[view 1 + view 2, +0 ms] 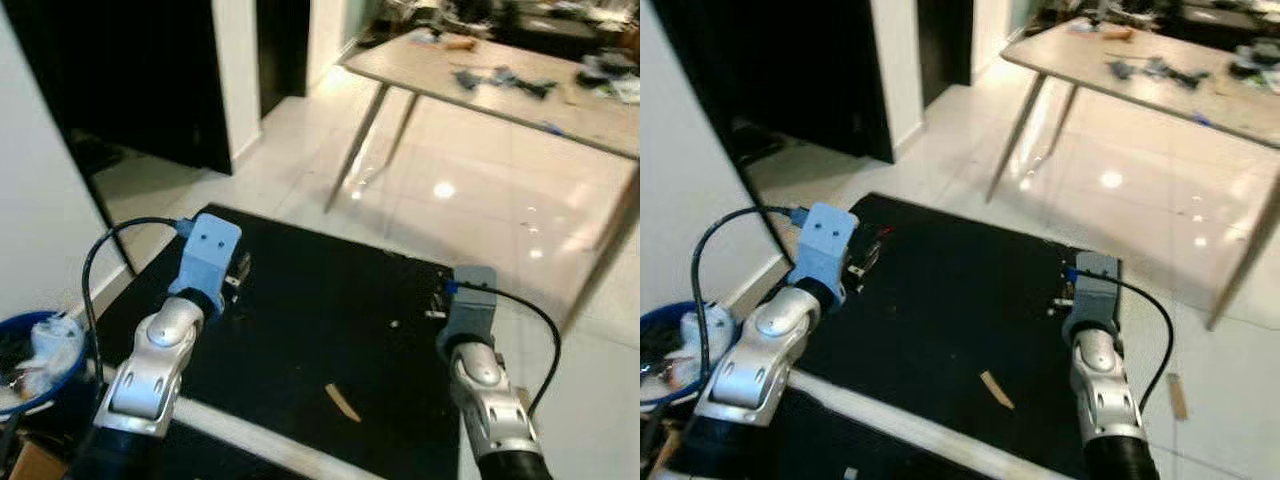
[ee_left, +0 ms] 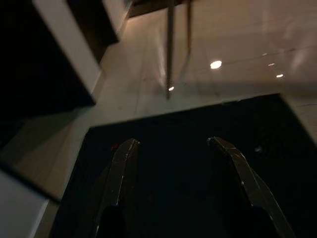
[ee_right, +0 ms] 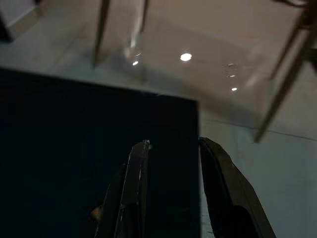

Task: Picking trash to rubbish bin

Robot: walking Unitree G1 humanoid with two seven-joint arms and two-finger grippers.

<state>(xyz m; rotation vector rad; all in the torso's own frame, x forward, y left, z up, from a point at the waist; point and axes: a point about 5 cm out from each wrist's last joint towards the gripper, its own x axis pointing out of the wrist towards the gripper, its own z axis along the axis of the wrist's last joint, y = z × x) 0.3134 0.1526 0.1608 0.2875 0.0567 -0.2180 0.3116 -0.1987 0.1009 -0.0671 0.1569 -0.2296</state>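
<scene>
While both tools (image 2: 171, 148) (image 3: 171, 148) hover open, a scrap (image 1: 342, 402) lies between them.

Black mat (image 1: 320, 320) lies open beneath and ahead of both sets of jaws, with a small tan scrap (image 1: 342, 403) between them. Beyond the mat, table legs (image 1: 355, 145) stand on tile; a blue bin (image 1: 35, 360) sits outside the left jaws.

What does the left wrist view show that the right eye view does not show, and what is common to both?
Left wrist view alone: the left gripper with its fingers apart, holding nothing. Right eye view alone: the blue bin holding trash at the robot's left, the tan scrap on the mat, the cluttered table top. Both: the black mat, the glossy tiled floor, the table legs.
</scene>
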